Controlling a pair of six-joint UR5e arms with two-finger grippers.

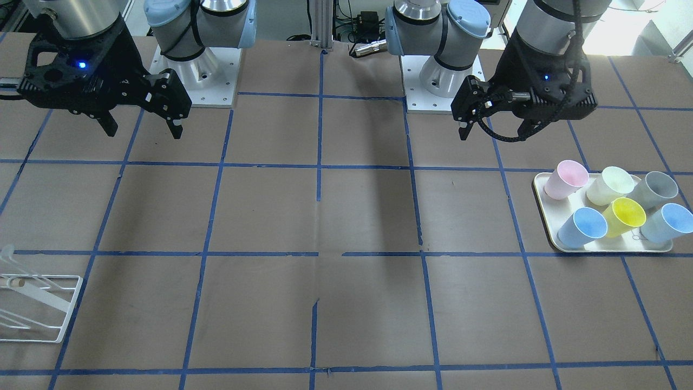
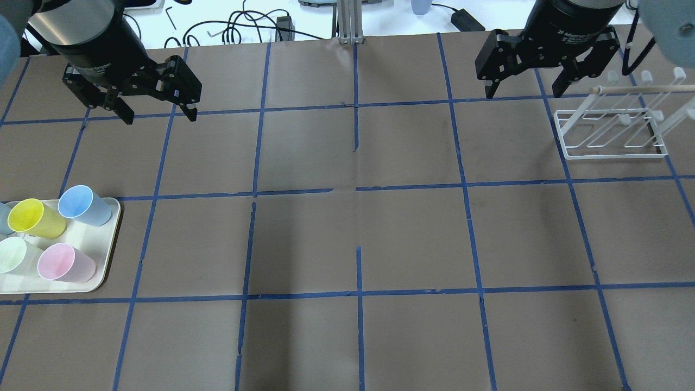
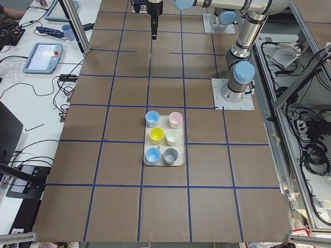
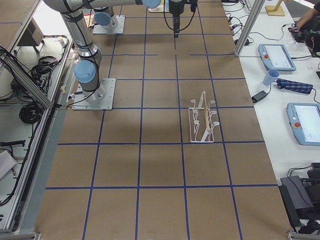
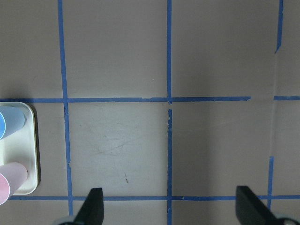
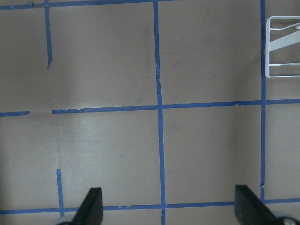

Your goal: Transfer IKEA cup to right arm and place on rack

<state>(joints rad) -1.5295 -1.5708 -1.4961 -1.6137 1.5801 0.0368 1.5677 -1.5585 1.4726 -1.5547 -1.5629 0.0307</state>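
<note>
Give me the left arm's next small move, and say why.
Probably carry the left gripper over the tray to hover above the pale grey IKEA cup. Its jaws are open and empty over the table, apart from the tray, while the cup sits untouched in a tray corner, close to a cream-green cup and a light blue cup.

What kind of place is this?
Most likely a robotics lab workcell: the left arm and right arm are bolted to a table gridded with blue tape, with a teach pendant on the side bench.
</note>
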